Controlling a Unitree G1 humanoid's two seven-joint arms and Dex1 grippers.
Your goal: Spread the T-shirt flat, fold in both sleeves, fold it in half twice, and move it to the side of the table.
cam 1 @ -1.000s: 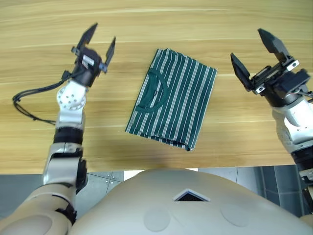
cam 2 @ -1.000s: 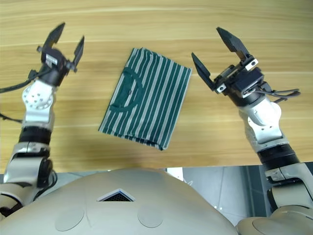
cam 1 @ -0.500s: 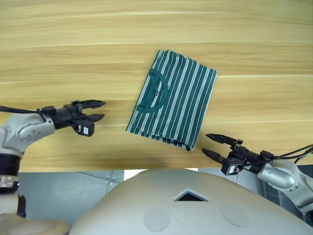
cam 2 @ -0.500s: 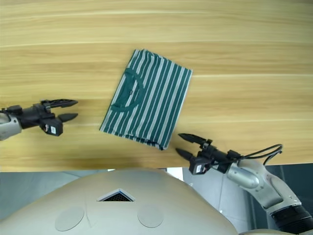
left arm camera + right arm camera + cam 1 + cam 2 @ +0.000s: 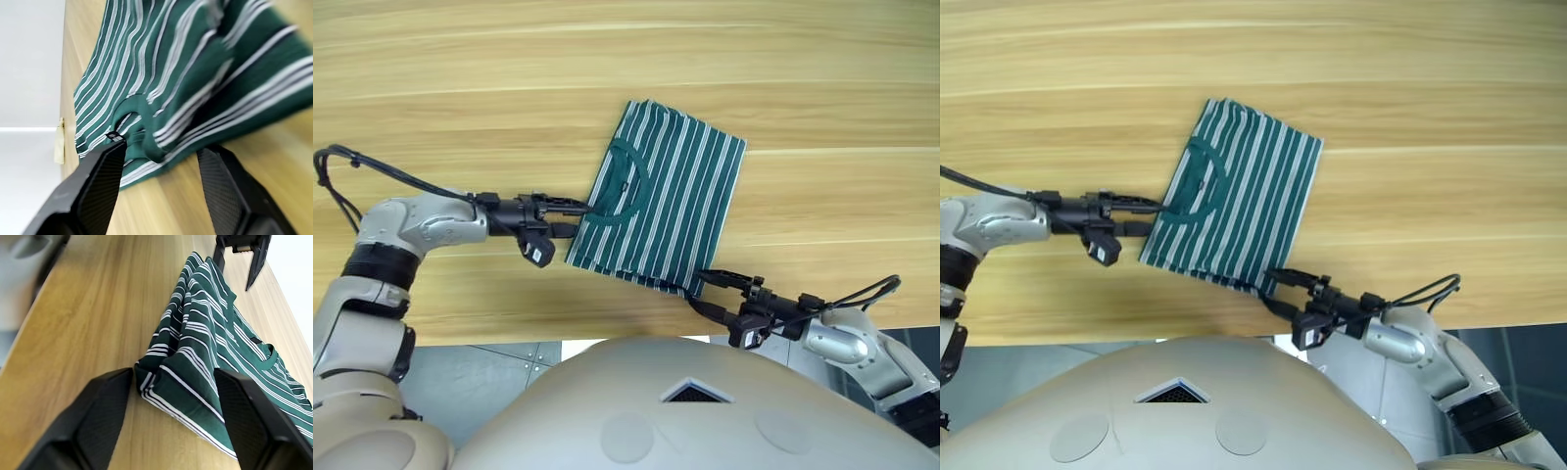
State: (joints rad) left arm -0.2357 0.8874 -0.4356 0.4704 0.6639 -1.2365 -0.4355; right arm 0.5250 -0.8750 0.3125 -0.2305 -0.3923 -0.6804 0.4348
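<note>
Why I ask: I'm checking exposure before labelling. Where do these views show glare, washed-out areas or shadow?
Left eye view: even light on the table, no glare on the T-shirt, a thin shadow under its near edge. Left wrist view: the background beyond the table edge is washed out white. Right wrist view: white, washed-out corner past the table; shade between the T-shirt's stacked layers.

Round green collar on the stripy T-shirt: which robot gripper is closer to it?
Left. The left gripper is at the left edge of the folded green-and-white striped T-shirt, right beside its collar; the right gripper is at the near right corner, farther off.
</note>
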